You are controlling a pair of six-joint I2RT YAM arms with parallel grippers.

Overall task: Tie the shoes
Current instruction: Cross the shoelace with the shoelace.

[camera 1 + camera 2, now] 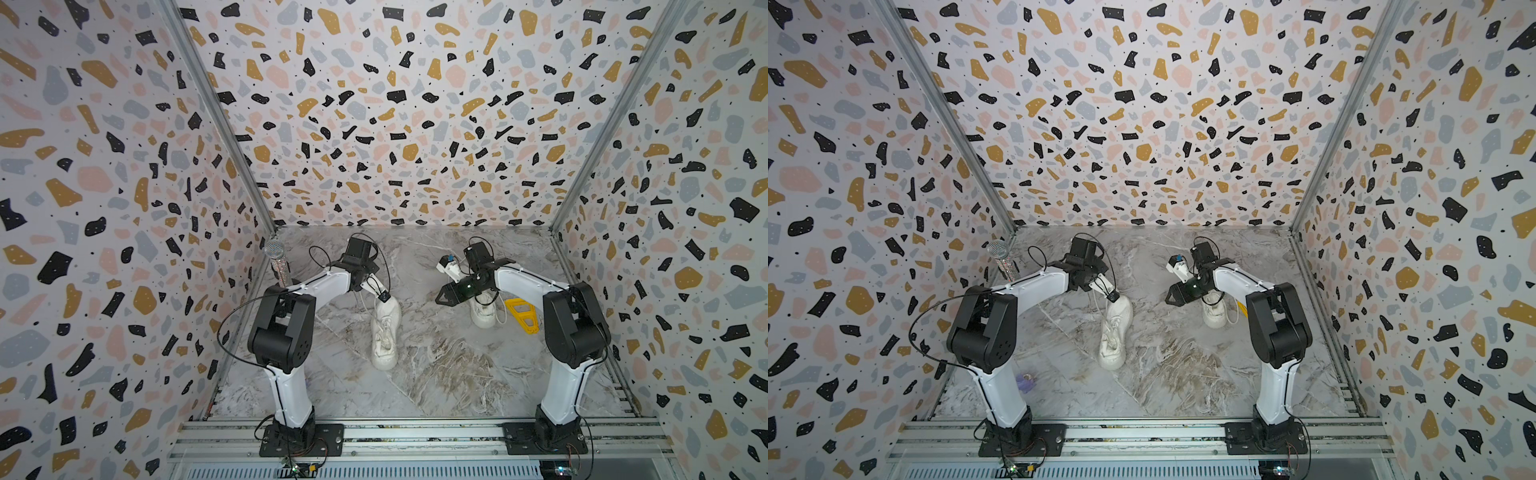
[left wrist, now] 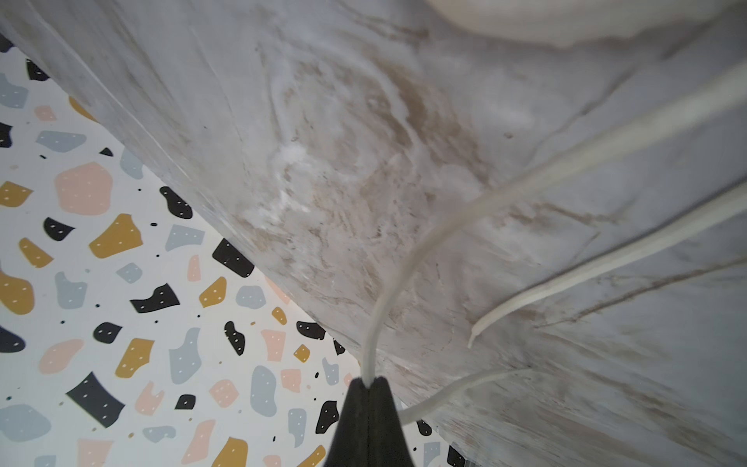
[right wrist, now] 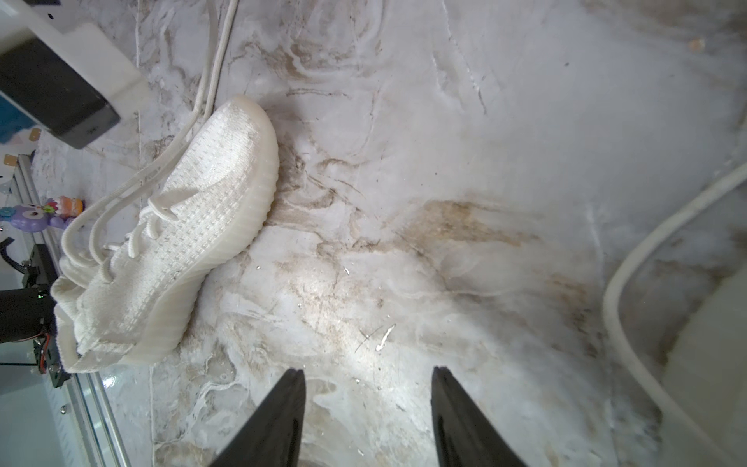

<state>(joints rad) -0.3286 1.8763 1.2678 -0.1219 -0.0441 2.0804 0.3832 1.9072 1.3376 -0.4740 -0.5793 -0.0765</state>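
Nearest, the first shoe [image 1: 385, 336] lies lengthwise in the middle of the marble table [image 1: 440, 374], its laces loose and no knot made; just past its far end the left gripper [image 2: 370, 380] is clenched on one white lace [image 2: 404, 258], which runs back toward the shoe, while the free lace end [image 2: 586, 271] lies on the marble close by; across from it the right gripper [image 3: 368, 374] hangs over bare table between the two shoes, jaws parted and holding nothing; I judge the step to be gathering both ends ahead of the first crossing, so the next move calls for the right gripper to reach over and pinch that free end; beyond, the second shoe [image 1: 483, 313] sits largely under the right arm [image 1: 523, 282], so whether its laces are tied cannot be told; the left wrist view catches only a blurred sliver of sole.
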